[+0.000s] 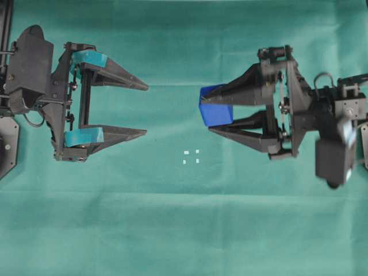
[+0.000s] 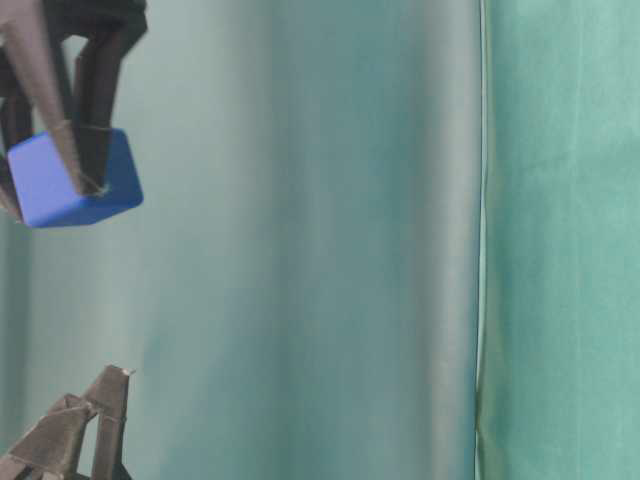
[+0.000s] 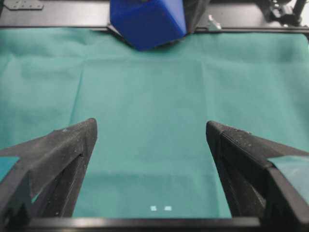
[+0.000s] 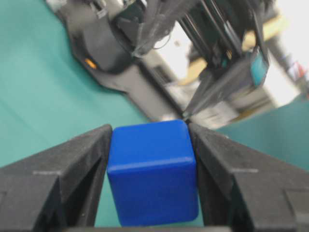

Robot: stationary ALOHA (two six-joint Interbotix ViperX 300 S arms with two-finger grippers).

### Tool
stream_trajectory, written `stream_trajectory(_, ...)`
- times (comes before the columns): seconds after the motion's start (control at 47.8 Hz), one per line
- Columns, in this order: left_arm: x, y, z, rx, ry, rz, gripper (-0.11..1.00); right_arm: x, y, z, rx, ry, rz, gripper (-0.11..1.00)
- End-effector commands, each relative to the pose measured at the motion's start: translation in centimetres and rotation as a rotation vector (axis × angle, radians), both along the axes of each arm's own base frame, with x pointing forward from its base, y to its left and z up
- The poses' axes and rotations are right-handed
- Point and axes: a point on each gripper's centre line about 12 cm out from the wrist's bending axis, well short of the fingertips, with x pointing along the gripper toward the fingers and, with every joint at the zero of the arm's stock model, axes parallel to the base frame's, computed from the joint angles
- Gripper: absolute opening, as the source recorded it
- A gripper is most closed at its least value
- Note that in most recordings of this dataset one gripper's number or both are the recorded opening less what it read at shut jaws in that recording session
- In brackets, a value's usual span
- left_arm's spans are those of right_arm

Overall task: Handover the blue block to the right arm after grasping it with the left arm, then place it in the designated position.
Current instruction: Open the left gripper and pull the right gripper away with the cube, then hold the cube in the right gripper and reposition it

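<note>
A green cloth point(image 1: 184, 230) covers the counter from edge to edge, creased in a few long folds. Nearest the bottom of the overhead view the cloth is bare; a little farther up lie four tiny white marks, the designated position point(image 1: 191, 157), set as the corners of a small square. Only two of them show in the left wrist view, at its lower edge.

Beyond the marks, two arms face each other across the middle. On the left, the left hand point(image 1: 145, 110), with teal tape at both finger bases, has its two pointed fingers spread wide apart with nothing between them. On the right, the right hand point(image 1: 208, 114), all black, is clamped on the one blue block point(image 1: 214, 109), a finger pressed on each side of it. The block appears to hang above the cloth, up and to the right of the marks, though the height is hard to judge.
</note>
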Motion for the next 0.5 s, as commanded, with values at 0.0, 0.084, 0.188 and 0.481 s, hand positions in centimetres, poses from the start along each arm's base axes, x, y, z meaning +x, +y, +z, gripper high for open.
stream_trajectory(0.0, 0.08, 0.05, 1.14, 0.001, -0.032, 0.001, 1.0, -0.25, -0.01, 1.24, 0.175, -0.02, -0.038, 0.55)
stream_trajectory(0.084, 0.08, 0.05, 1.14, 0.003, -0.032, 0.001, 1.0, -0.4, -0.22, 1.14, 0.338, 0.002, -0.085, 0.55)
stream_trajectory(0.188, 0.08, 0.05, 1.14, 0.001, -0.032, 0.001, 1.0, -0.6, -0.31, 1.04, 0.537, 0.024, -0.139, 0.55)
stream_trajectory(0.481, 0.08, 0.05, 1.14, 0.006, -0.032, 0.0, 1.0, -1.13, -0.44, 1.6, 0.743, 0.015, -0.184, 0.55)
